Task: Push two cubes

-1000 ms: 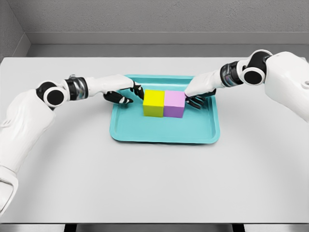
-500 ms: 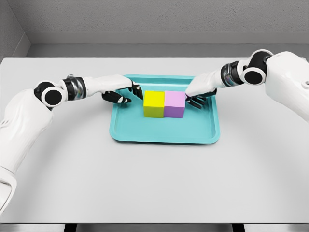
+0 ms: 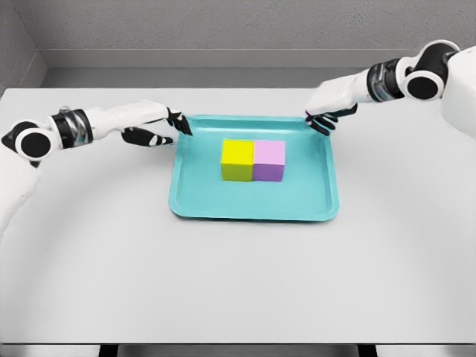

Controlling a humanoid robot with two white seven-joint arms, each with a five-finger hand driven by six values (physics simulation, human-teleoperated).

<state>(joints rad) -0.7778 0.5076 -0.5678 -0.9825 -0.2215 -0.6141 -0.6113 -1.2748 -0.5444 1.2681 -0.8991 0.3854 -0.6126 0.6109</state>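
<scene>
Grey wall behind, white desk [image 3: 238,282] w/ teal tray [image 3: 256,204] at centre. Yellow cube [image 3: 237,159] and purple cube [image 3: 269,161] sit in tray, side faces touching, yellow on left. Left hand [image 3: 158,128] just outside tray's left rim, fingers relaxed, grasping nothing. Right hand [image 3: 327,111] above tray's far-right corner, fingers loosely drooped, empty. Both hands apart from cubes.

1. The yellow cube [image 3: 238,159] sits flat in the middle of the teal tray [image 3: 253,208].
2. The pink cube [image 3: 269,161] sits right beside it, on its right, sides touching.
</scene>
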